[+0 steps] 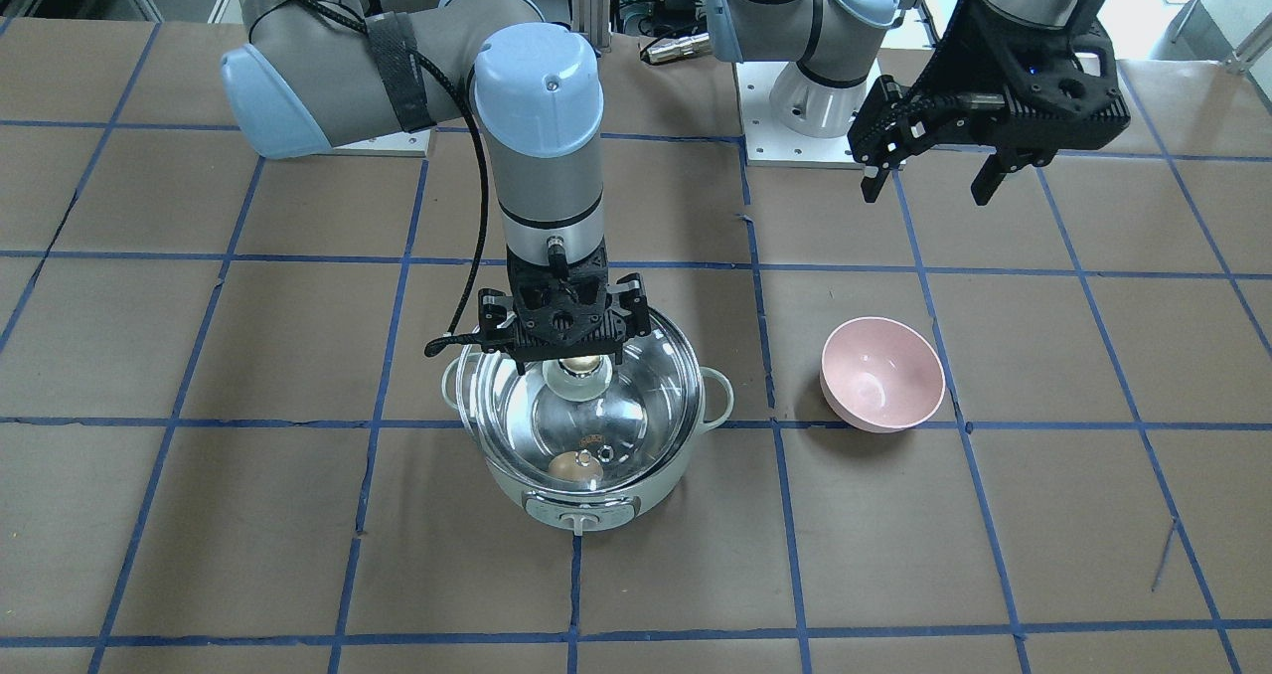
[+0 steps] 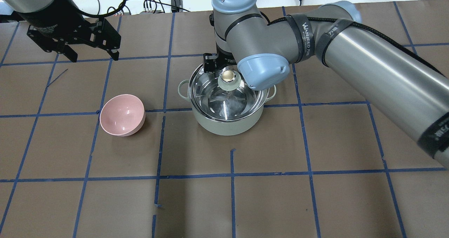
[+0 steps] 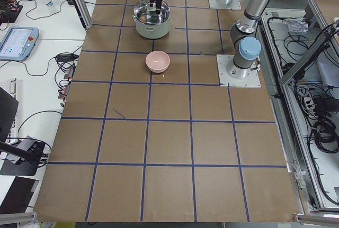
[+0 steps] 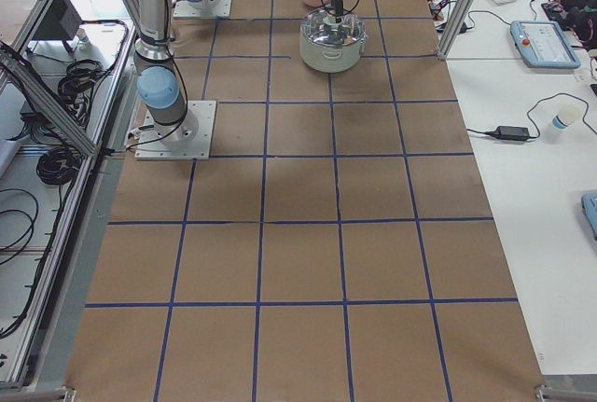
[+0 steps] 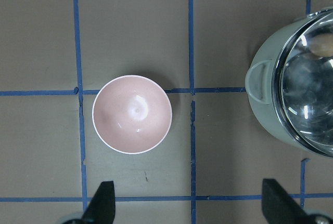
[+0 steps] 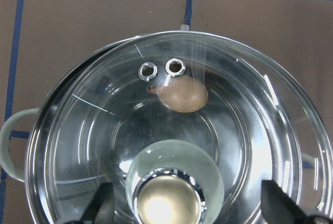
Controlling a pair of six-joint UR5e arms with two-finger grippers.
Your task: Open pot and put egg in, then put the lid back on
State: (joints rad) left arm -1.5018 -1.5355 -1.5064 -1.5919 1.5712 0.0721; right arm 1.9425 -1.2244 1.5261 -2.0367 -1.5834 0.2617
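The mint-green pot (image 1: 581, 517) stands mid-table, also seen from overhead (image 2: 224, 125). The brown egg (image 1: 566, 467) lies on its steel bottom and shows through the glass in the right wrist view (image 6: 182, 93). The clear glass lid (image 1: 512, 401) rests over the pot, a little off-centre. My right gripper (image 1: 571, 356) is open, its fingers wide on either side of the lid's knob (image 6: 166, 199) without touching it. My left gripper (image 1: 924, 182) is open and empty, high above the table near the pink bowl.
An empty pink bowl (image 1: 882, 371) sits beside the pot on my left side, directly under the left wrist camera (image 5: 132, 114). The brown table carries a blue tape grid (image 2: 231, 174). The right arm's forearm hangs over the pot's far side.
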